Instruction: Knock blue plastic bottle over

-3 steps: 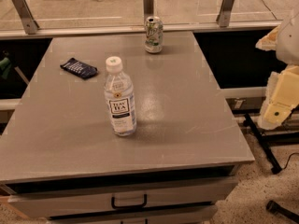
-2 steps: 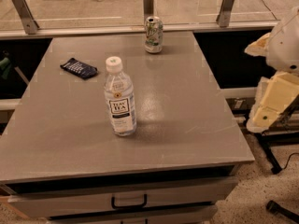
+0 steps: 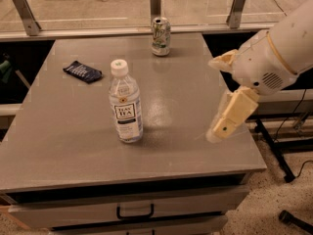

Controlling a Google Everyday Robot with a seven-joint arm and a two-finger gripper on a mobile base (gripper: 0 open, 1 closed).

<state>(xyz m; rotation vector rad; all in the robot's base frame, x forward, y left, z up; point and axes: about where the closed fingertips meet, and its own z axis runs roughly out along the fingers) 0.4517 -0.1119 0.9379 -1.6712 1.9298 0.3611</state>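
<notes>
The blue plastic bottle (image 3: 125, 104) stands upright near the middle of the grey table (image 3: 73, 146). It is clear with a white cap and a white label with a dark square. My gripper (image 3: 221, 125) hangs at the end of the white arm (image 3: 274, 53) over the table's right edge, well to the right of the bottle and not touching it.
A green-and-white can (image 3: 161, 36) stands at the table's back edge. A flat dark blue packet (image 3: 82, 71) lies at the back left. A drawer handle (image 3: 134, 213) shows below the table front. Metal posts and a rail run behind the table.
My arm and gripper have moved left and lower, from beside the table to over its right edge, closer to the bottle. The bottle, can and packet have not moved.
</notes>
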